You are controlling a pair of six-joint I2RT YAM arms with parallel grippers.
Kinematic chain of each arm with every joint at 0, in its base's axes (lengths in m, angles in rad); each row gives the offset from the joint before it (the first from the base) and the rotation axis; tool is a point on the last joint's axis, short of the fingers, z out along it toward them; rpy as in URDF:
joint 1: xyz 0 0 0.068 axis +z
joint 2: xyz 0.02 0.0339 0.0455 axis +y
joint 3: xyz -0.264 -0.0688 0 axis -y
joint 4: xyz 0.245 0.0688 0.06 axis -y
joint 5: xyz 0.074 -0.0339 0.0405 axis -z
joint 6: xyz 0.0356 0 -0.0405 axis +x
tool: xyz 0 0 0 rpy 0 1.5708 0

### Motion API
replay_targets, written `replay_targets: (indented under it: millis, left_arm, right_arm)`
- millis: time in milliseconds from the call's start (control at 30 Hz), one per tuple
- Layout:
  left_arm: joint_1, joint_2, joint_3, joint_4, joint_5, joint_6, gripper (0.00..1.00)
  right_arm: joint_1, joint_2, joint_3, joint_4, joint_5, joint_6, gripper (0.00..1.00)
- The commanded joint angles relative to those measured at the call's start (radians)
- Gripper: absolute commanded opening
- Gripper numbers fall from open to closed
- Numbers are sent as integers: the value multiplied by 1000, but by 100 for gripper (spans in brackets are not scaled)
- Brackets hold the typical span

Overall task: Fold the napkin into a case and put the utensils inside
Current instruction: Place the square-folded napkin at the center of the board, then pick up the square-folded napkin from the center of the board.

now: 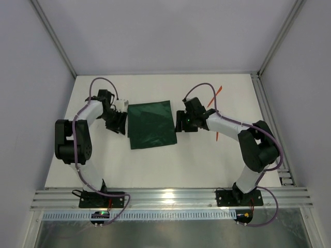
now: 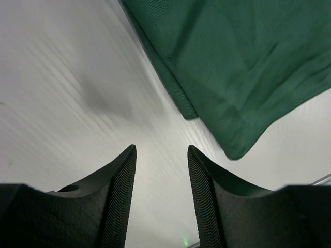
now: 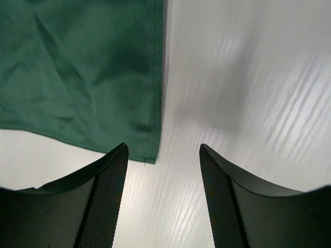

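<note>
- At the bottom of the overhead view we see a ribbed aluminium rail (image 1: 170, 197) carrying both arm bases, with purple cables looping along the black-and-white links.
- Above it lies the white table (image 1: 170, 165), a matte surface with a faint wood-like grain in the wrist views.
- Left of centre, the left gripper (image 1: 118, 122) sits just beside the cloth's left edge. In its wrist view its dark fingers (image 2: 121, 196), finely ribbed on their inner faces, stand partly apart with only bare table between them.
- In the middle lies the napkin (image 1: 151, 124), a dark green, soft woven cloth folded into a rough rectangle, softly creased; a lower layer peeks out along its edge in the left wrist view.
- Right of centre, the right gripper (image 1: 179, 123) is just beside the cloth's right edge, its mesh-textured fingers (image 3: 109, 196) spread wide and holding nothing; the napkin's hemmed corner shows between them.
- Farther, at the upper right, we make out the utensils (image 1: 214, 96), thin bright orange plastic slivers, partly hidden by the right arm.
</note>
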Motion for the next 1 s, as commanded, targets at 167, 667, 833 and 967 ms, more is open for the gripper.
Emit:
replay_targets:
  millis: [167,667,833,967]
  left_arm:
    - [-218,-391,-321,199,-144,366,48]
    - [-278,-443,-514,172,9,1377,59]
    - [-292,-425,-597,358,-51,1405,54]
    - [-301,-409,-603,365,-34,1422,53]
  right_arm:
    - [41,-8,-47,67,-53,44,51]
    - [38,4,-58,96,-88,79,47]
    - [38,2,-67,107,-106,84,47]
    - [27,-4,-79,116,-126,88,47]
